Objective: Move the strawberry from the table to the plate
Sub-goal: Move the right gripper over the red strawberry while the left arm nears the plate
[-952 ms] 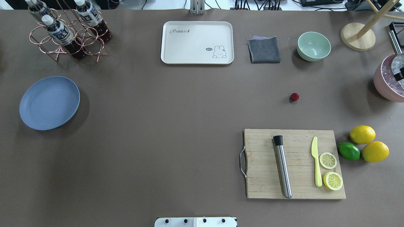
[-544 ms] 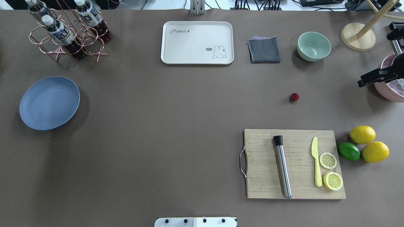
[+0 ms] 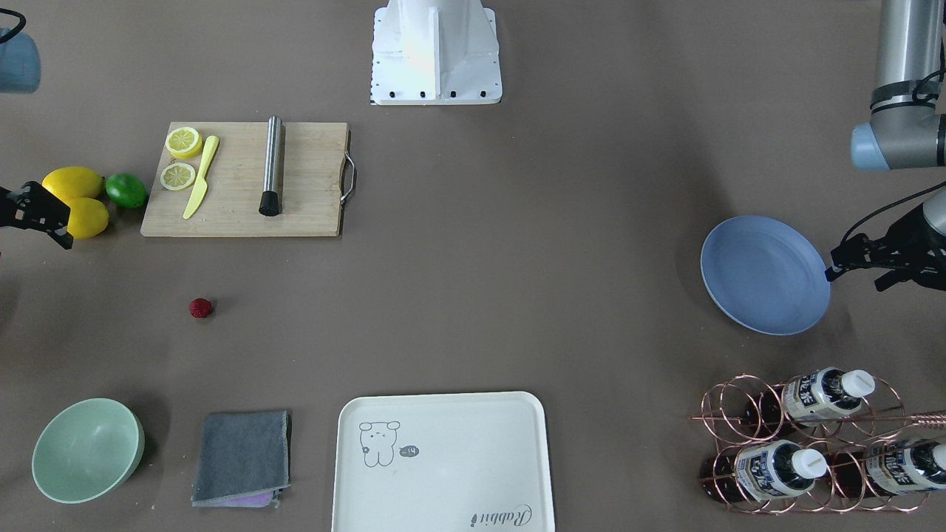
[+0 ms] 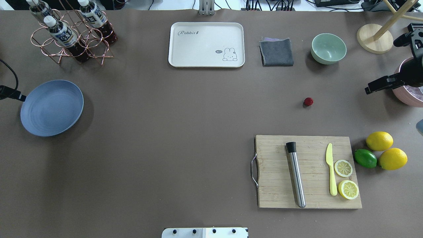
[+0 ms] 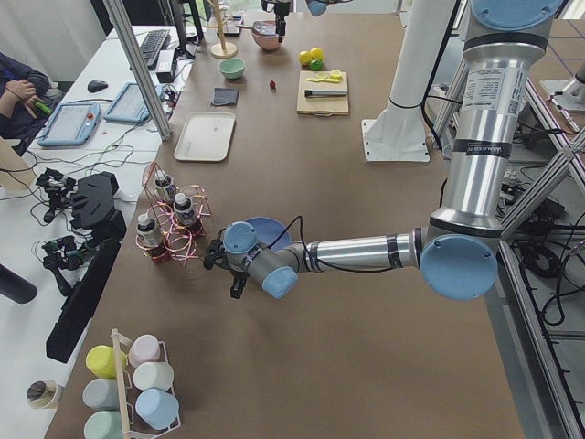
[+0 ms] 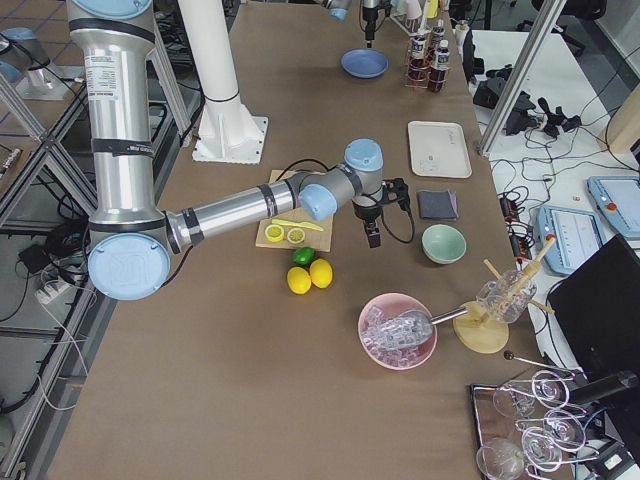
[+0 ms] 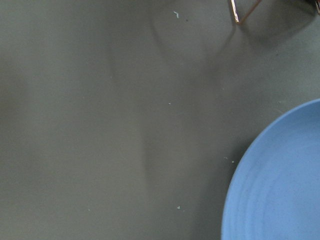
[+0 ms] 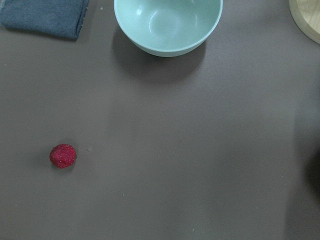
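The strawberry [image 4: 308, 101] [image 3: 200, 307] [image 8: 63, 155], small and dark red, lies alone on the brown table [image 4: 185, 132], between the green bowl and the cutting board. The blue plate [image 4: 52, 107] [image 3: 765, 275] [image 7: 280, 190] sits far off at the table's left side, with nothing on it. My right gripper [image 4: 371, 88] [image 6: 372, 238] hangs well above the table to the right of the strawberry, apart from it. My left gripper [image 3: 850, 266] [image 5: 228, 274] hovers at the plate's outer rim. Both pairs of jaws stand wide open.
A wooden cutting board [image 4: 274, 172] carries a steel muddler, a yellow knife and two lemon slices. Two lemons and a lime [image 4: 365, 158] lie to its right. A green bowl [image 4: 328, 48], grey cloth [image 4: 276, 52], cream tray [image 4: 206, 44], bottle rack [image 4: 71, 33] and pink ice bowl [image 4: 409, 96] line the far and right sides.
My right gripper has come in from the right edge toward the strawberry. A black tip and cable of my left arm have appeared beside the plate. The strawberry has not moved.
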Robot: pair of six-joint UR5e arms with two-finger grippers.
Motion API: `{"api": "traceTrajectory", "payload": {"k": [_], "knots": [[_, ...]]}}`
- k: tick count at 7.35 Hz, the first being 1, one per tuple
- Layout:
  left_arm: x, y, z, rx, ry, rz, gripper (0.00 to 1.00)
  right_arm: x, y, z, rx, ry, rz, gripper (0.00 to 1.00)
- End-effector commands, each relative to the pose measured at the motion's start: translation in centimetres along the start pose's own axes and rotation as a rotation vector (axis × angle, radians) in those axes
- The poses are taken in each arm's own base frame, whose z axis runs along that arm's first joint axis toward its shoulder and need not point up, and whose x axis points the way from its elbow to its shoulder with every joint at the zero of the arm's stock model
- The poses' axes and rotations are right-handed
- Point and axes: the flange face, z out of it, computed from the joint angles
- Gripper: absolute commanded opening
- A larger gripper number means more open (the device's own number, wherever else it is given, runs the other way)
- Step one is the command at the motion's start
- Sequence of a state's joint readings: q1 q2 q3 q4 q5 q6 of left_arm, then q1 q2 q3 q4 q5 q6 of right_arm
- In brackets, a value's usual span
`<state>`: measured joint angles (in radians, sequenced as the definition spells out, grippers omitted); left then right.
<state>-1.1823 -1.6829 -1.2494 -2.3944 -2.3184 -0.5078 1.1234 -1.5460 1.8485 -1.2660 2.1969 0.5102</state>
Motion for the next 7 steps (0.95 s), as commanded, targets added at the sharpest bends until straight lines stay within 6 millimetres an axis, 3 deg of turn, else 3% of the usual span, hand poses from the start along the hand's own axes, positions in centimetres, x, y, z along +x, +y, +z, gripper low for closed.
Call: {"api": "traceTrajectory", "payload": {"k": [1,2,5,6,7], "knots": [[0.9,0.1,0.6,-0.013,0.026,-0.014,0.86,-0.3,-0.1,0.1,0.001,-0.002,-0.006,1.0],[1.2,0.2,0.9,-0.019,0.027,-0.009,0.66,-0.8,-0.6,0.0,0.007,-0.006,-0.011,1.0],[1.9,0.4,1.6,-0.032,0.033,0.002,0.65,-1.0,-0.8,0.6,-0.001,-0.005,-0.014,1.0],[2.0,0.5,1.7,-0.034,0.034,0.003,0.58,-1.1,-0.9,0.5,0.0,-0.006,-0.015,1.0],[2.1,0.5,1.7,-0.033,0.038,0.008,0.44,-1.1,-0.9,0.5,0.0,-0.006,-0.015,1.0]]}}
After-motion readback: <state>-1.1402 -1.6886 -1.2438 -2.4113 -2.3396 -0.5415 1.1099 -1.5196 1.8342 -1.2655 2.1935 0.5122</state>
